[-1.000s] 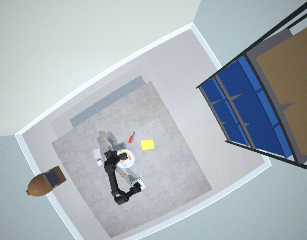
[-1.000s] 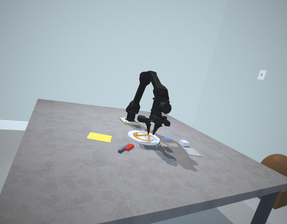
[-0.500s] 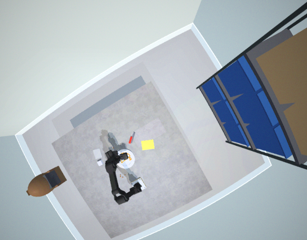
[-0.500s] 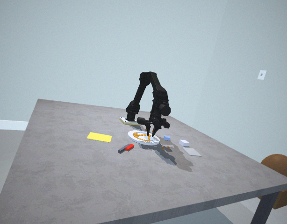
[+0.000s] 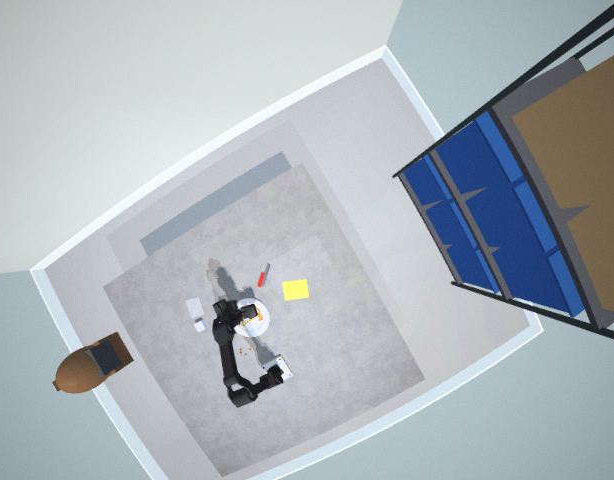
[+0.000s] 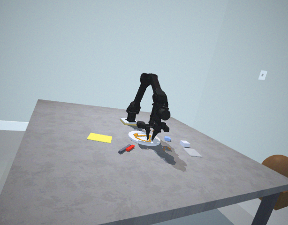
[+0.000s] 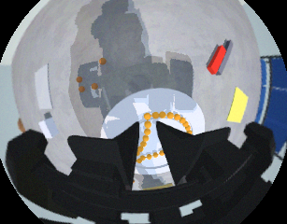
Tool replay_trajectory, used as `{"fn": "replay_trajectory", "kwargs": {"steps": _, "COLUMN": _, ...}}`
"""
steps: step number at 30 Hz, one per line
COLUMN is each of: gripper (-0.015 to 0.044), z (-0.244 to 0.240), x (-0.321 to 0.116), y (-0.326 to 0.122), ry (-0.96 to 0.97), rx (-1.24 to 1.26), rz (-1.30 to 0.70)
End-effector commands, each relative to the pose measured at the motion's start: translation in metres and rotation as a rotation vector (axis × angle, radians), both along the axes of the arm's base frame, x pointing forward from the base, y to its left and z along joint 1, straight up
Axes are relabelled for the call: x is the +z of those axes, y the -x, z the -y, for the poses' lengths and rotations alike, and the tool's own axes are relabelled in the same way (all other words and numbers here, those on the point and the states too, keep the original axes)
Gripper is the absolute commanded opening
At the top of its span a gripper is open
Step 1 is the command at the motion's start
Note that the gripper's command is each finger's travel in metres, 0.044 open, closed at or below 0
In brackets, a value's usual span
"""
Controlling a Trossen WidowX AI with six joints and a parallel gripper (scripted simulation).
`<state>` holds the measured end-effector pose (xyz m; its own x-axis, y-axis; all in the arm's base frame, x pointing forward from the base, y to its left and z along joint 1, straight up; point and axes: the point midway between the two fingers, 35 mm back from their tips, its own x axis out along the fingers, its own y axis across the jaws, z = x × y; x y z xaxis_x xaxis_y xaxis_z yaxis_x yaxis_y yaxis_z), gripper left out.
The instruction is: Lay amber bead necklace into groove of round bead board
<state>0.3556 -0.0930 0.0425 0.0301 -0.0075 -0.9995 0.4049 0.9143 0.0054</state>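
The round white bead board [image 5: 265, 326] [image 6: 131, 136] [image 7: 121, 111] lies flat in front of the arm. The amber bead necklace [image 5: 259, 315] [image 6: 135, 134] [image 7: 169, 115] lies on it as a bent, uneven loop, with one strand running across the board's middle; the fingers hide part of it. My gripper [image 6: 150, 139] [image 7: 147, 123] points down over the board, its fingers partly open with a narrow gap. In the wrist view a bead strand shows through that gap, and no bead is plainly pinched. Tip contact with the beads or board is unclear.
Several loose brown-orange beads [image 6: 166, 148] [image 7: 94, 86] lie beside the board. A red bar [image 5: 260, 279] [image 6: 130, 147] [image 7: 217, 60] touches a dark bar. Also on the table are a yellow sheet [image 5: 295, 289] [image 6: 99, 137], a blue block [image 6: 167, 138], a white block [image 6: 185, 143] and a pale flat piece [image 6: 192, 152].
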Motion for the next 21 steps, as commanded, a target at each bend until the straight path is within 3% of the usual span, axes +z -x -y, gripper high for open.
{"fn": "replay_trajectory", "kwargs": {"steps": 1, "gripper": 0.0041, "z": 0.0000, "x": 0.0006, "y": -0.0001, "ry": 0.000, "rx": 0.000, "rz": 0.001}}
{"fn": "replay_trajectory", "kwargs": {"steps": 3, "gripper": 0.0000, "z": 0.0000, "x": 0.0006, "y": -0.0001, "ry": 0.000, "rx": 0.000, "rz": 0.001}}
{"fn": "replay_trajectory", "kwargs": {"steps": 21, "gripper": 0.0000, "z": 0.0000, "x": 0.0006, "y": -0.0001, "ry": 0.000, "rx": 0.000, "rz": 0.001}}
